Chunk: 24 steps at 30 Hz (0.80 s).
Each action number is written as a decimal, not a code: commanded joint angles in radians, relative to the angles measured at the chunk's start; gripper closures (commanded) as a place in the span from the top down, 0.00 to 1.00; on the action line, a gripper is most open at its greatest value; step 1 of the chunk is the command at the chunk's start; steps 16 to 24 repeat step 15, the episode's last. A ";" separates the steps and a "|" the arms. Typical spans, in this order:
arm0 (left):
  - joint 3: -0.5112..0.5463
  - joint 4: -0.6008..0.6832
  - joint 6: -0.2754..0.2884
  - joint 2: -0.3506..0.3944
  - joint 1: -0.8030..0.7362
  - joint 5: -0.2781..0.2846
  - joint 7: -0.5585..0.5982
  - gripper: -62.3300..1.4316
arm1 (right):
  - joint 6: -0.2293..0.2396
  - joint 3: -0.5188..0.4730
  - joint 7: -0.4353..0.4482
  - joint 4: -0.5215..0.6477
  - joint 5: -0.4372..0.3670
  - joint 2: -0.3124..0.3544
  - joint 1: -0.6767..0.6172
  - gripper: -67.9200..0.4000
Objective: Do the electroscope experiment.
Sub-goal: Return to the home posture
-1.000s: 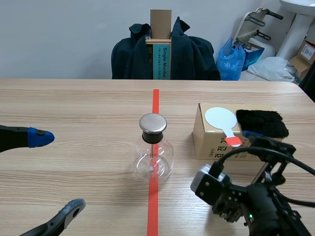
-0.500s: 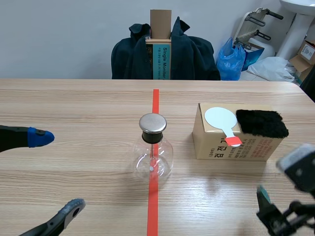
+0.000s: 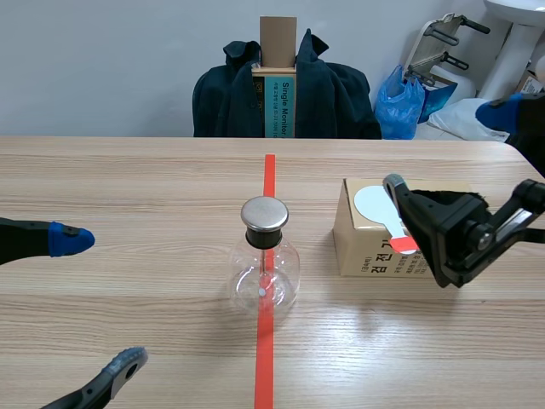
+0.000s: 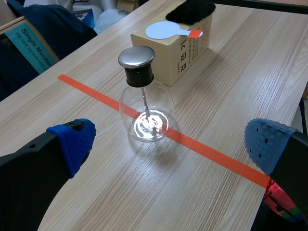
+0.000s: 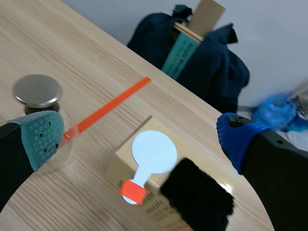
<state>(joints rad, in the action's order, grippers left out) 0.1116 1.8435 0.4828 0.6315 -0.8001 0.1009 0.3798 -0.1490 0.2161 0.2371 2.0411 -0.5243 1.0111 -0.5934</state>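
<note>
The flask (image 3: 266, 264) stands on the tape line (image 3: 269, 179) at the middle of the table (image 3: 128, 187). The box (image 4: 168, 53) sits near its right, bearing the disc paddle (image 5: 154, 154) with the fur pad (image 5: 197, 202) just right of it. The left gripper (image 3: 100, 300) lies left of the flask and nearer the robot; the right gripper (image 3: 445, 146) hangs over the box

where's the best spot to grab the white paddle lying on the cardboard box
Take the white paddle by its red handle tip, which seems to stick out past the cardboard box's edge. Come in from that side, jaws above and below the tip. The disc lies flat on the box, with the black fur pad close beside it.
</note>
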 commanded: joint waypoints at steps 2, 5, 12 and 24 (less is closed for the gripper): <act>-0.005 0.005 0.002 -0.005 0.006 0.009 0.020 1.00 | 0.027 -0.014 0.046 0.019 0.001 0.000 0.014 1.00; -0.005 0.005 0.002 -0.005 0.006 0.009 0.020 1.00 | 0.039 -0.015 0.082 0.033 0.000 -0.002 0.014 1.00; -0.005 0.005 0.001 -0.005 0.005 0.006 0.019 1.00 | 0.037 -0.014 0.056 0.035 0.001 -0.026 0.014 1.00; -0.005 0.005 0.001 -0.005 0.005 0.006 0.019 1.00 | 0.037 -0.014 0.056 0.035 0.001 -0.025 0.014 1.00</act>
